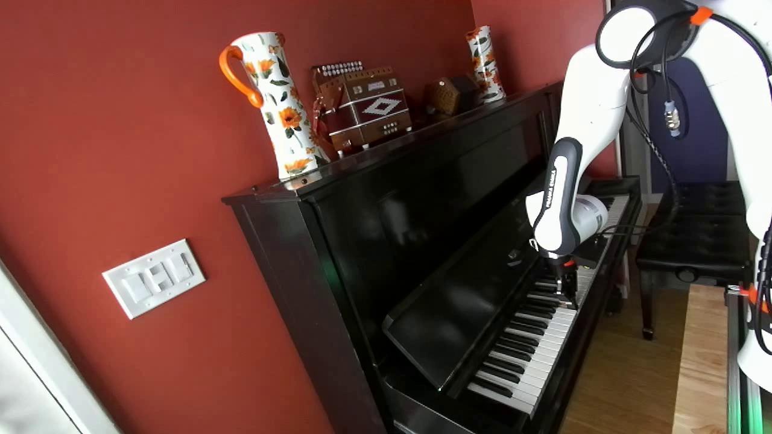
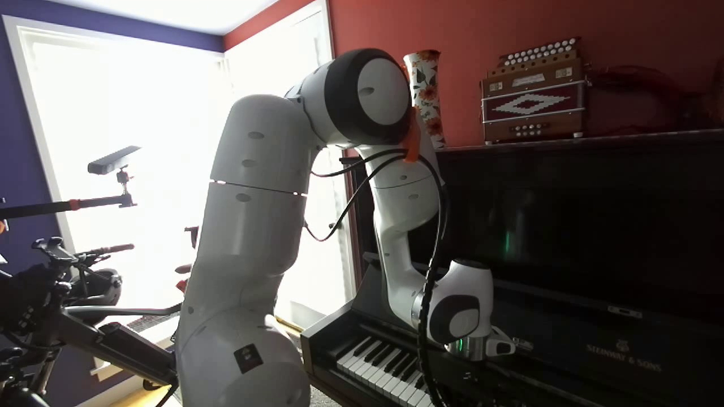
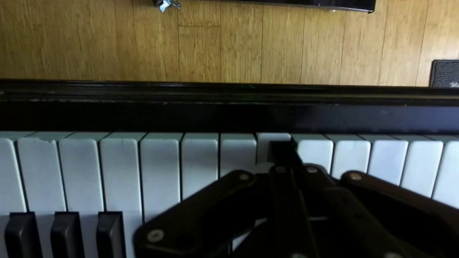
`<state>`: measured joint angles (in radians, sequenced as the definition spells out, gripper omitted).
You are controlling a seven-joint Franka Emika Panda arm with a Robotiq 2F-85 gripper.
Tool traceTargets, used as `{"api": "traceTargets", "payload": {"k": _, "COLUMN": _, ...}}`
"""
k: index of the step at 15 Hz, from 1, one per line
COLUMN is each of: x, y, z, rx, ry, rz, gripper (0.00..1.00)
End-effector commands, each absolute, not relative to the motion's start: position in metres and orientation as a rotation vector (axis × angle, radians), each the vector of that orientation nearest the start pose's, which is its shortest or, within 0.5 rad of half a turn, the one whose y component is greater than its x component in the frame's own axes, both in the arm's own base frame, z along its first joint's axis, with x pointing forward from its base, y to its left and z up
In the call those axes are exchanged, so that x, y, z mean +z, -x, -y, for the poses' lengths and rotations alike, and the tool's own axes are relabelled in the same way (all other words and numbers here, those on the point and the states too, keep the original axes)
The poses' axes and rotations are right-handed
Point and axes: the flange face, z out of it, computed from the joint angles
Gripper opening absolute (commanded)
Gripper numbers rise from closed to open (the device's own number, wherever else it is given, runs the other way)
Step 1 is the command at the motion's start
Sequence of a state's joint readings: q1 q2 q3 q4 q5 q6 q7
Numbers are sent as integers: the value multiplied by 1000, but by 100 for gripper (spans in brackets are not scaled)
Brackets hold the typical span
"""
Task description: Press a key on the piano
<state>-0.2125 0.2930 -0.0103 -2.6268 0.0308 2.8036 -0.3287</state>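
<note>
The glossy black upright piano (image 1: 446,199) stands against the red wall, with its row of white and black keys open to view. It also shows in an exterior view (image 2: 565,226) with part of the keyboard, and close up in the wrist view (image 3: 161,116). My gripper (image 1: 568,303) points down at the white keys. In the wrist view my gripper (image 3: 285,148) is shut and empty, its fingertips together on the front part of one white key (image 3: 264,145). That key sits lower than its neighbours. The fingertips are below the frame in an exterior view.
On the piano's top stand a floral vase (image 1: 280,108), an accordion (image 1: 368,111), a smaller squeezebox (image 1: 451,95) and another vase (image 1: 485,63). A black bench (image 1: 693,229) and a wooden tabletop (image 1: 702,361) lie on the near side. A bicycle (image 2: 113,339) stands behind the arm.
</note>
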Motion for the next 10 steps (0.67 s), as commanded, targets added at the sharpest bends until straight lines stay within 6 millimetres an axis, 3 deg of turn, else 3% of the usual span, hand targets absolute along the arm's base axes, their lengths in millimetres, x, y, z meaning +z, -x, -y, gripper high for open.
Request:
{"api": "traceTargets", "payload": {"k": 1, "x": 131, "y": -400, "z": 96, "rx": 196, "ry": 3105, "rz": 109, "gripper": 0}}
{"api": "traceTargets", "payload": {"k": 10, "x": 157, "y": -407, "z": 96, "rx": 156, "ry": 3131, "rz": 82, "gripper": 0}}
